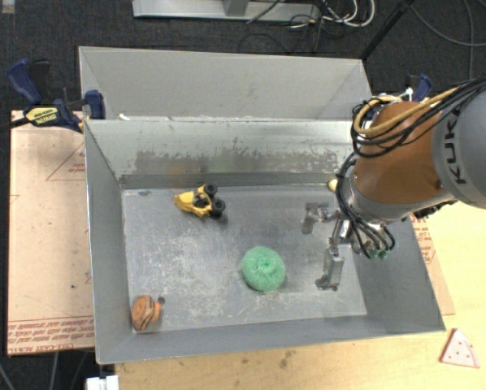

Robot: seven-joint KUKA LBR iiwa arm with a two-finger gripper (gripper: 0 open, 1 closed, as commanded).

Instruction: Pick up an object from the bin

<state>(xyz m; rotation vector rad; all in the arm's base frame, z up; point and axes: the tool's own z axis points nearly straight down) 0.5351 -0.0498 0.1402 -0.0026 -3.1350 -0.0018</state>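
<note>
Grey bin [186,246]; tool [323,248] spread near green scrubber [263,268].

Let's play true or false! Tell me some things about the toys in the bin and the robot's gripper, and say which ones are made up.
1. The green ball lies on the floor of the bin, just left of the gripper. True.
2. The gripper holds the yellow toy truck. False: the truck lies near the back wall, and the open gripper holds nothing.
3. Three things lie in the bin. True.
4. The small orange thing sits on the green ball. False: it lies alone in the lower left corner.
</note>
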